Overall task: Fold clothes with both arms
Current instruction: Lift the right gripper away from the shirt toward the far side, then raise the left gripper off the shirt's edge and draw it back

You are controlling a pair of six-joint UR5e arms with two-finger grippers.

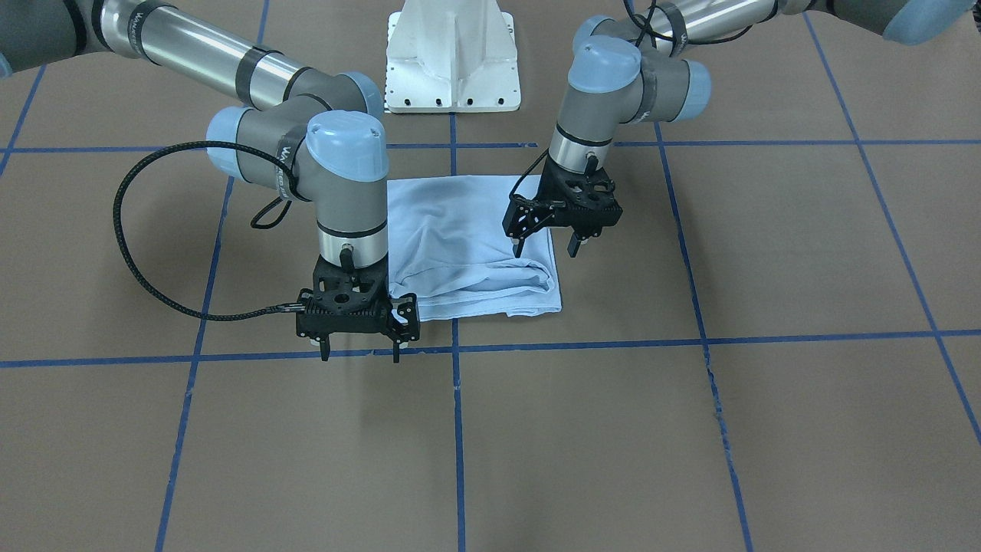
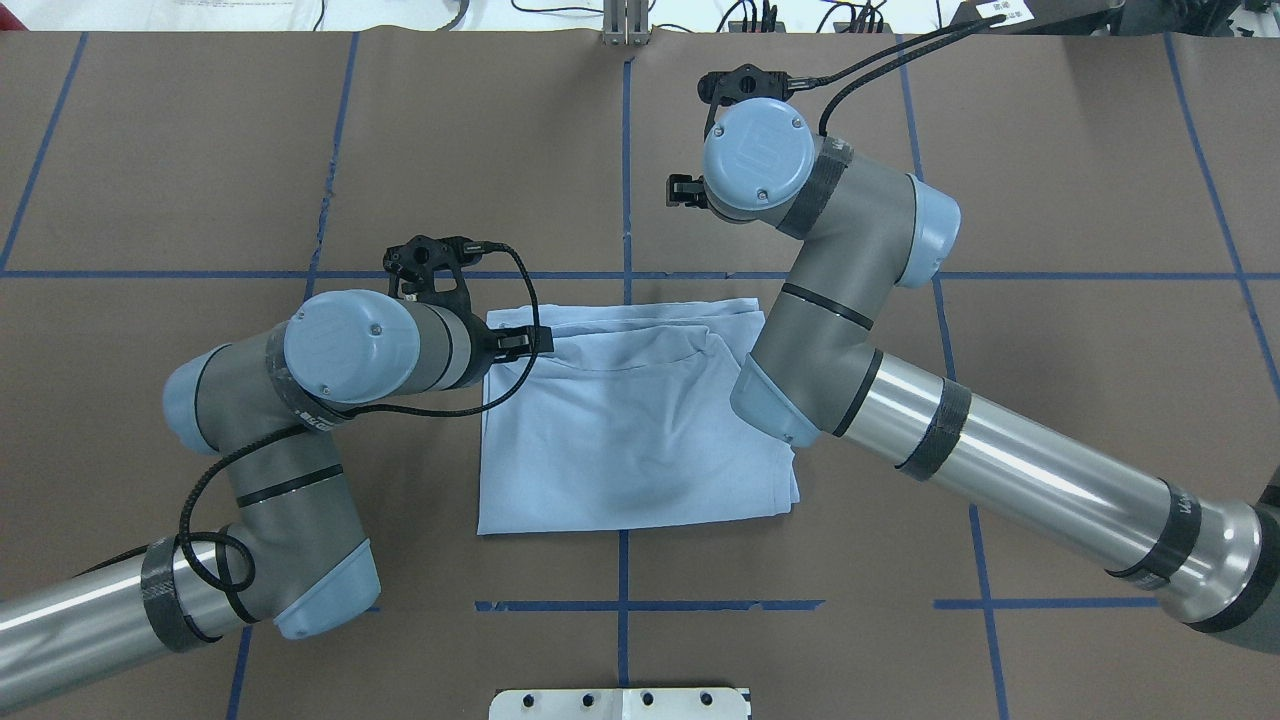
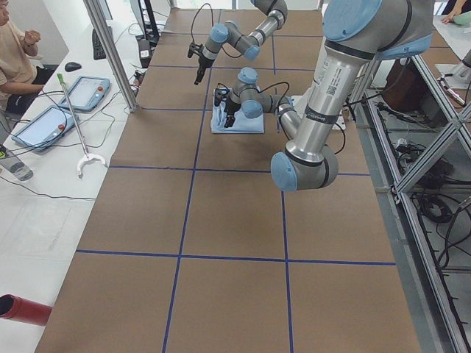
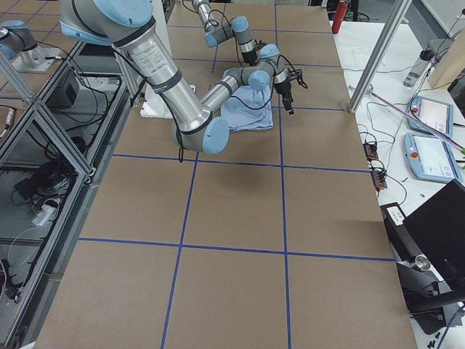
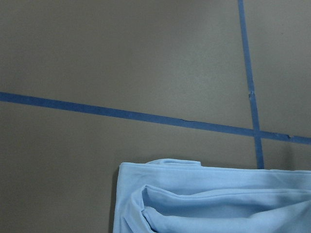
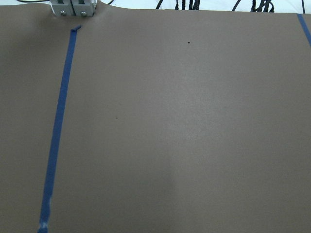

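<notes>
Right fingers: Closest to the operators' side, the right fingers point(image 1: 325, 353) hang spread wide and empty. They point down at a slant, just off the near corner of the T-shirt point(image 1: 467, 238), above a blue tape line point(image 1: 613, 341). The right wrist camera takes in mostly the bare brown desk point(image 1: 690, 460) and tape.

Cable: A black braided cable point(image 1: 126, 245) loops out from the right wrist, on the side away from the T-shirt.

T-shirt: The light blue T-shirt lies on the desk, folded into a rough rectangle. Its far half is smooth, and a rumpled, rolled fold runs along its near edge.

Left fingers: The left fingers point(image 1: 519, 245) are parted and grip nothing. One tip is over the T-shirt's side edge and the other is past that edge, over the desk. The tip is held clear of the cloth. The left wrist camera looks down on a layered corner of the T-shirt beside a tape crossing.

Arms: The right arm point(image 1: 230, 61) and the left arm point(image 1: 605, 84) bend in from opposite sides of the T-shirt, wrists turned downward.

Pedestal base: The white pedestal base point(image 1: 452, 61) stands beyond the T-shirt's far edge, apart from it.
</notes>
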